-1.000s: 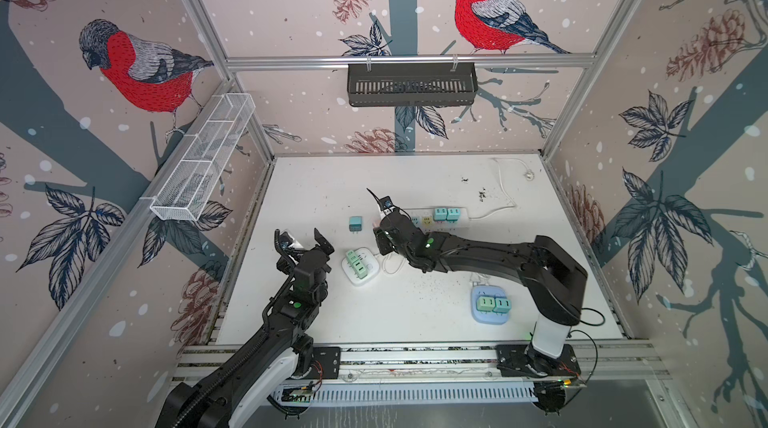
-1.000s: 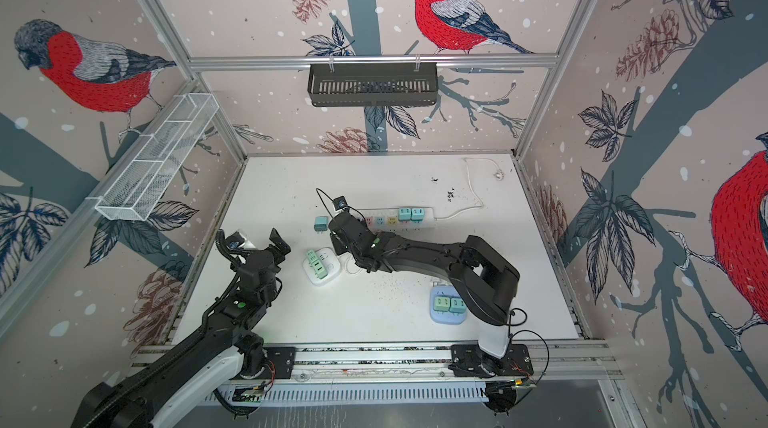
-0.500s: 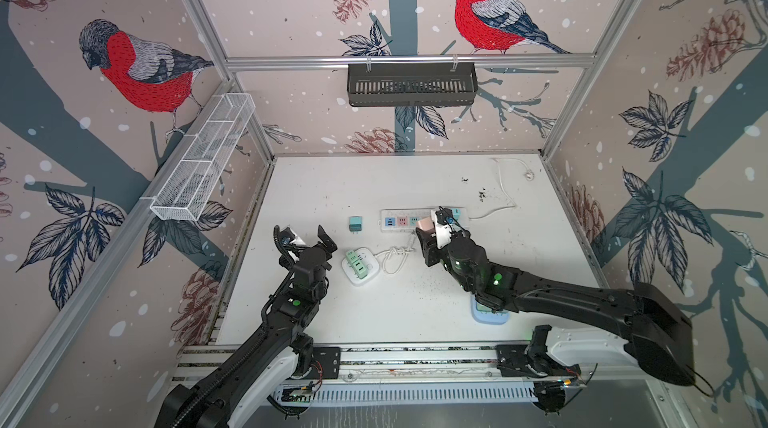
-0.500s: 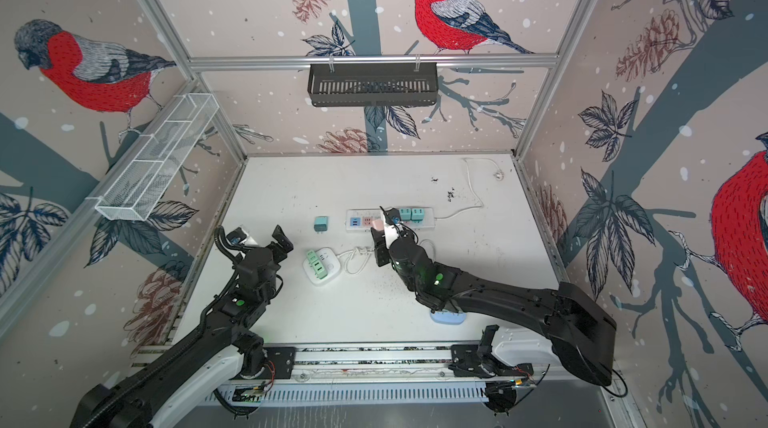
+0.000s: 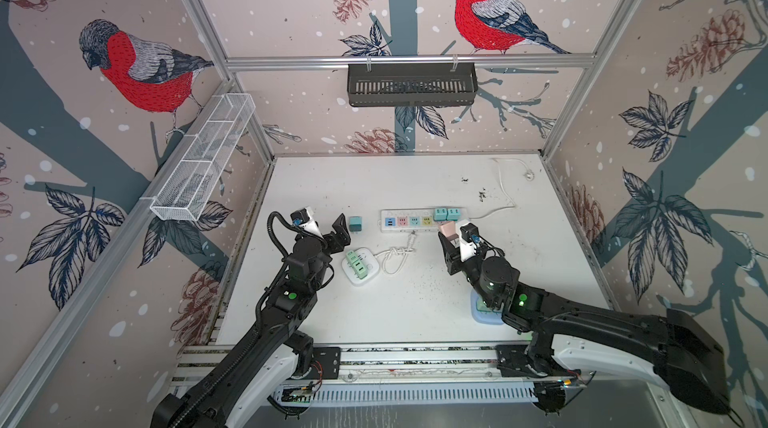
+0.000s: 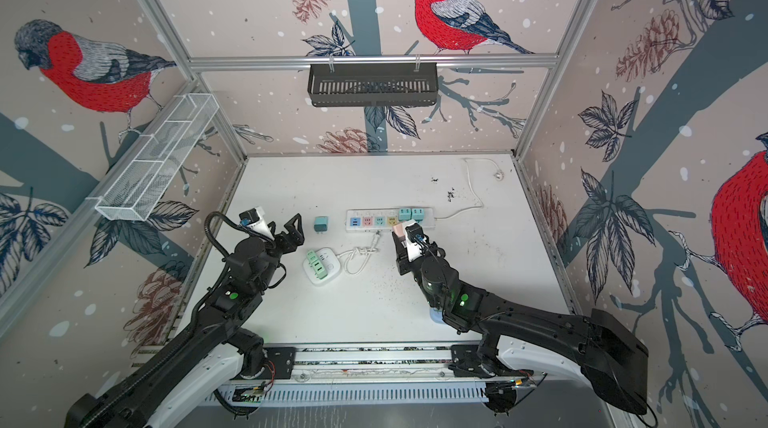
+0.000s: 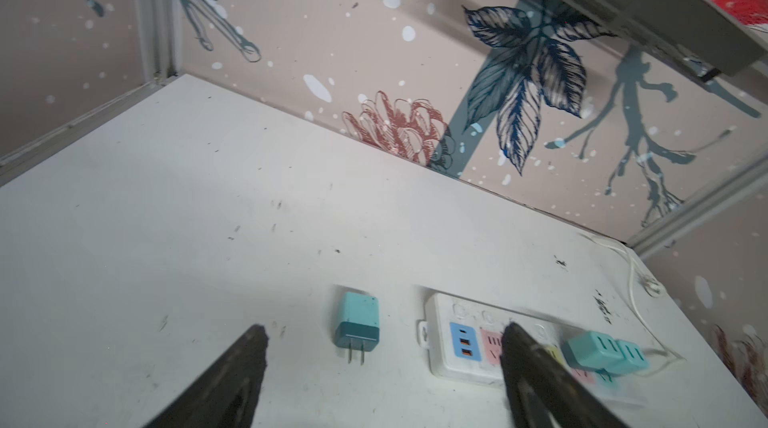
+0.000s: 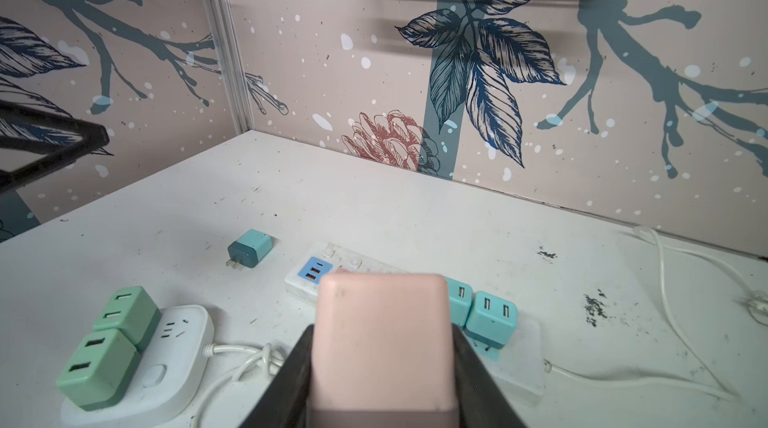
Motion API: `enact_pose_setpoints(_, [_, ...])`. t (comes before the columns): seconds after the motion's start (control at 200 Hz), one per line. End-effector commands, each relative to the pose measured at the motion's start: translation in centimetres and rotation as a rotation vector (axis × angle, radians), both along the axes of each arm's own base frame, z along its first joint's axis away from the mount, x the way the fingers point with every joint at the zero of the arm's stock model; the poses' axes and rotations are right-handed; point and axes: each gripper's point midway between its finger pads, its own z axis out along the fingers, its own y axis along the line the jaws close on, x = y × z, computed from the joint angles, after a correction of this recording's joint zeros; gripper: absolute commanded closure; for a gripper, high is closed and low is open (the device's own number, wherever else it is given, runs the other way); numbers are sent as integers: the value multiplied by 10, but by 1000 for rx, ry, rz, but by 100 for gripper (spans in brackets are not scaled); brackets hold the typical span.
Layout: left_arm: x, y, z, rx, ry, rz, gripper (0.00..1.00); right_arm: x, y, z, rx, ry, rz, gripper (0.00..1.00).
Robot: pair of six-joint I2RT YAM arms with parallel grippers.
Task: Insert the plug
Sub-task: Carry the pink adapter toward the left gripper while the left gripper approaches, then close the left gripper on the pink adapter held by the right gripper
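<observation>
The right hand (image 5: pixel 451 238) is clamped on the pale pink plug (image 8: pixel 382 338), holding it high off the counter (image 5: pixel 374 180) on the near side of the white power strip (image 5: pixel 409 229). Its prongs are hidden from every view, and the plug is well above the strip, not touching it.

To seat the plug well, the hand likely needs to square its body to the strip, bring the prongs directly over one free coloured socket, then press straight down without rocking. The strip lies loose on the counter, so a slanted push could probably slide or tip it.

Two teal adapters (image 8: pixel 478 313) already fill the sockets just beside the yellow one. They crowd that end and could catch the plug's side or a finger of the hand.

The left hand (image 7: pixel 384 332) hangs spread wide and empty above a loose teal charger (image 7: pixel 356 328), which lies on its side just beside the strip's other end, prongs pointing toward the robot.

A white hub (image 8: pixel 174 347) carrying green adapters (image 8: pixel 124 334) sits near the strip, and its knotted cord (image 5: pixel 395 257) trails between the two arms. A pale blue hub (image 5: pixel 482 315) is mostly hidden under the right arm.
</observation>
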Motion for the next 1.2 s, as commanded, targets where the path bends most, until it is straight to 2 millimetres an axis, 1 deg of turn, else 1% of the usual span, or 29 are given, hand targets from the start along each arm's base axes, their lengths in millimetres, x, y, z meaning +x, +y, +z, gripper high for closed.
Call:
enact_pose_setpoints(0.0, [-5,-33,24,-14,-92,-194,13,-4,-2,19,-1,-106,16,85])
enact_pose_setpoints(0.135, [-7,-59,35,-14,-130,-334,15,-7,-12,22,-9,-154,-4,89])
enact_pose_setpoints(0.255, [-14,-86,44,17,-153,-444,16,-14,-9,24,-37,-205,50,90])
enact_pose_setpoints(0.345, [-25,-109,52,78,-196,-519,17,-16,-7,25,-65,-231,72,89])
enact_pose_setpoints(0.53, [-52,-143,64,117,-273,-689,17,-22,0,22,-151,-320,125,90])
enact_pose_setpoints(0.635, [-63,-155,65,122,-289,-766,17,-22,-4,25,-160,-351,104,91])
enact_pose_setpoints(0.761, [-77,-170,66,105,-297,-881,18,-26,-3,27,-193,-401,123,92])
enact_pose_setpoints(0.896, [-89,-184,67,108,-305,-967,18,-37,3,23,-255,-480,187,92])
enact_pose_setpoints(1.036, [-96,-200,63,144,-290,-1022,18,-47,5,25,-304,-580,224,92])
enact_pose_setpoints(1.196, [-108,-219,58,181,-289,-1096,19,-53,14,28,-347,-640,269,91])
